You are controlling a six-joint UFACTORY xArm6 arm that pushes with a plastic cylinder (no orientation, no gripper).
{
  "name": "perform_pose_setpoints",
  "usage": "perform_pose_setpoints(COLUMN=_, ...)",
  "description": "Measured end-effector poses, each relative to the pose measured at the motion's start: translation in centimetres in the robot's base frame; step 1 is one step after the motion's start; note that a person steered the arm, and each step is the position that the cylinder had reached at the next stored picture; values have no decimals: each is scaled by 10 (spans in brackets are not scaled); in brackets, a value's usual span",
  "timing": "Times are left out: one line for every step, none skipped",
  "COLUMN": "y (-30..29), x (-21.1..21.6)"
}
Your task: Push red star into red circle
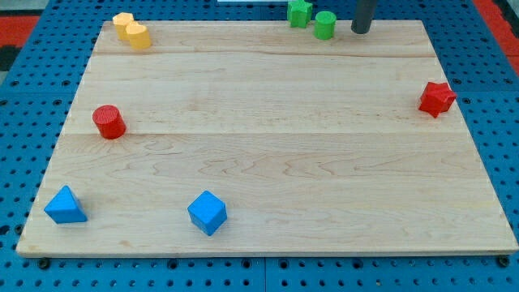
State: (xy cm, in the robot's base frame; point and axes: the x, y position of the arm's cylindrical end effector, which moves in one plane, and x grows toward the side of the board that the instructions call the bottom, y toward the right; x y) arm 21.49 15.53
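Camera view: red star [436, 98] at 3 o'clock, light, slides readily; push its right face toward red circle [108, 122] at 9. My tip [360, 31] at 1 o'clock; no jaws.

Wooden board [268, 162] on a blue pegboard surface [24, 81]. Red star [436, 98] at the view's right edge of the board, upper half. Red circle [109, 122] far across on the view's left, well apart from the star. My tip [360, 31] at the view's top, just right of a green circle [325, 24], well up and left of the star, touching no block. Green star [299, 12] just left of the green circle. Two yellow blocks [131, 30] touching at the top left corner, shapes unclear. Blue triangle [65, 206] at the bottom left corner. Blue cube [208, 212] to its right, near the bottom edge.
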Motion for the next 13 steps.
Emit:
perform_pose_setpoints(y=-19, x=12)
perform_pose_setpoints(y=-39, x=12)
perform_pose_setpoints(y=-57, x=12)
perform_pose_setpoints(y=-2, x=12)
perform_pose_setpoints(y=119, x=21)
perform_pose_setpoints(y=189, x=56)
perform_pose_setpoints(y=190, x=65)
perform_pose_setpoints(y=185, x=156)
perform_pose_setpoints(y=162, x=191)
perform_pose_setpoints(y=95, x=151)
perform_pose_setpoints(y=23, x=160)
perform_pose_setpoints(y=-10, x=170)
perform_pose_setpoints(y=-78, x=174)
